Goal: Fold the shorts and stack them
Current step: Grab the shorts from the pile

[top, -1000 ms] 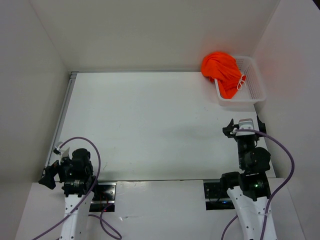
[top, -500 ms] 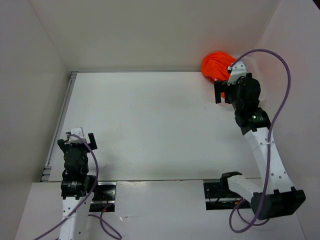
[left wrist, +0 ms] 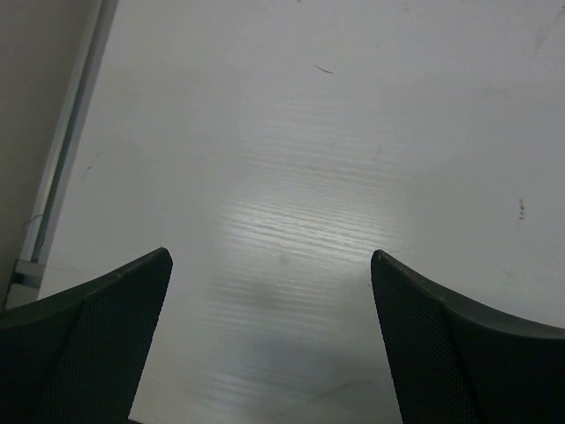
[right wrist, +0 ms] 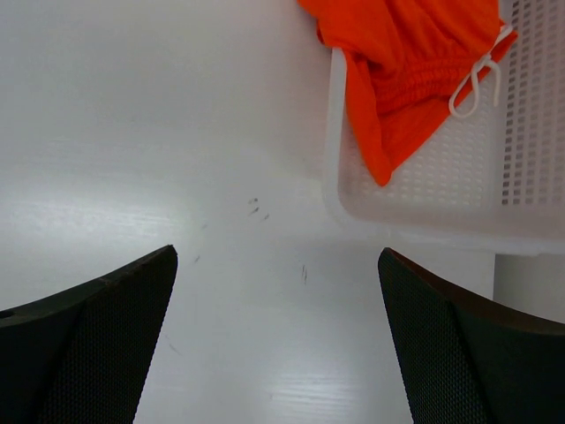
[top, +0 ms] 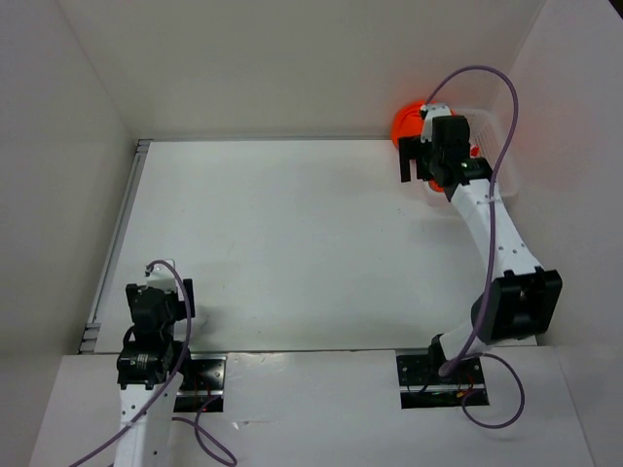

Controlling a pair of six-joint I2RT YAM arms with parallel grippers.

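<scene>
The bright orange shorts (right wrist: 402, 53) lie bunched in the white mesh basket (right wrist: 334, 168) at the table's far right corner, and one edge hangs over the basket's left rim. Their white drawstring (right wrist: 477, 78) lies looped over their edge. In the top view the right arm hides most of the shorts (top: 403, 121). My right gripper (top: 417, 167) is open and empty, and hovers over the table just left of the basket's near-left corner; its wrist view shows its jaws (right wrist: 278, 340) wide apart. My left gripper (top: 159, 284) is open and empty over bare table at the near left (left wrist: 269, 344).
White walls close in the table at the back and on both sides. A metal rail (top: 119, 229) runs along the table's left edge. The right arm's purple cable (top: 506, 107) loops above the basket (top: 500, 136).
My right arm has reached from near its base to the far right corner and moved a little further back and left beside the basket. My left gripper has swung round to face forward.
</scene>
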